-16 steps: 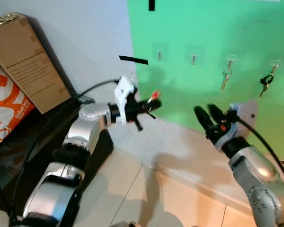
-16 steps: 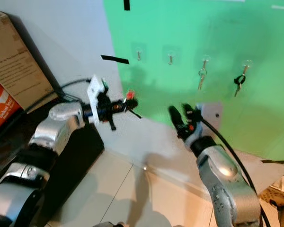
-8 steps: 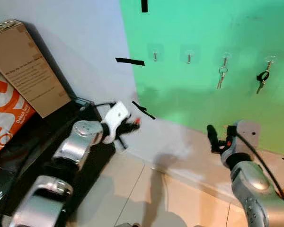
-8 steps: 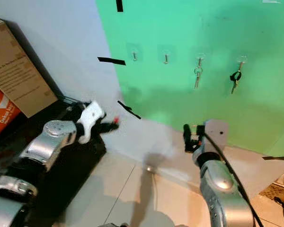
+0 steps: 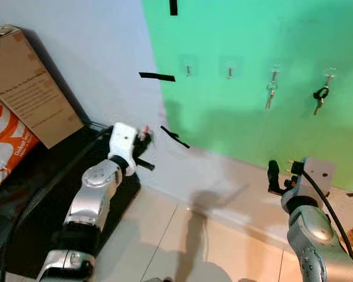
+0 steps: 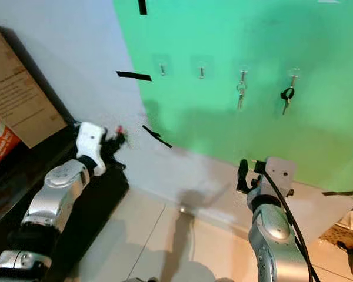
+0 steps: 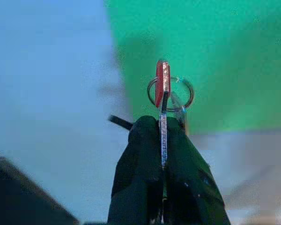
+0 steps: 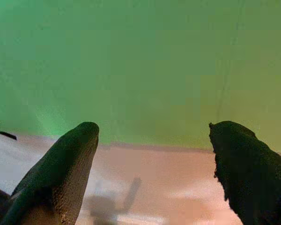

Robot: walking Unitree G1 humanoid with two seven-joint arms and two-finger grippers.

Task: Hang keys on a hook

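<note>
- left gripper (image 7: 163, 140), left of centre in the left eye view, fingers clamped on a key (image 7: 162, 101): thin silver blade seen edge-on, red head, with a silver split ring (image 7: 171, 93) through it.
- right gripper (image 8: 152, 164), lower right of the eye views, fingers spread wide apart and holding nothing.
- green wall panel (image 5: 253, 35), upper right, carrying four hooks in a row; two left hooks (image 5: 188, 70) bare, third holding silver keys (image 5: 270, 96), fourth holding a black-headed key (image 5: 320, 97).
- cardboard box (image 5: 25, 82), upper left.
</note>
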